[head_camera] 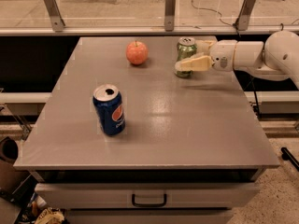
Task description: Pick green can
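Note:
The green can (186,49) stands upright on the grey table (187,125) at the back right, pale green with a silver top. My gripper (188,55) reaches in from the right on a white arm (252,55) and is open around the can. Its near finger (194,63) crosses the can's lower front. The far finger (204,44) lies at the can's right rear, and its tip is hidden by the can. The can rests on the table.
A red apple (137,52) sits left of the green can. A blue can (109,109) with a red-white logo stands at the front left. A rail with metal brackets (170,8) runs behind the table. A drawer handle (149,201) is below the front edge.

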{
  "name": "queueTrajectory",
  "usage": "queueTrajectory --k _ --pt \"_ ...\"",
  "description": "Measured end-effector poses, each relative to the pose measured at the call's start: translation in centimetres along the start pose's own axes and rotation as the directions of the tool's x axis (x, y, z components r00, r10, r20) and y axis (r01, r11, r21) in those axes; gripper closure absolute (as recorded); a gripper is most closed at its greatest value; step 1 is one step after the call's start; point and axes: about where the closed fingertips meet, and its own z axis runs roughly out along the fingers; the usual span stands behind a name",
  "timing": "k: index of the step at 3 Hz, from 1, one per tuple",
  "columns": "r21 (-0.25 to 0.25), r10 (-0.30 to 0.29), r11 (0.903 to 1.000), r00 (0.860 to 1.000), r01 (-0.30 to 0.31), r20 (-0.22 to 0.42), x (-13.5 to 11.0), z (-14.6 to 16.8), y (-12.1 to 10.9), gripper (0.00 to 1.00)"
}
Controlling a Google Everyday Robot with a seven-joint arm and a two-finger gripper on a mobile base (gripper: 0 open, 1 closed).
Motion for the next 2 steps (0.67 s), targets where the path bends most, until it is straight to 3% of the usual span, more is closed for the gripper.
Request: queueTrajectory --k 2 --pt "-0.01 0.001 0.9999 1.0 -0.001 0.001 -0.02 0.6 0.27 0.64"
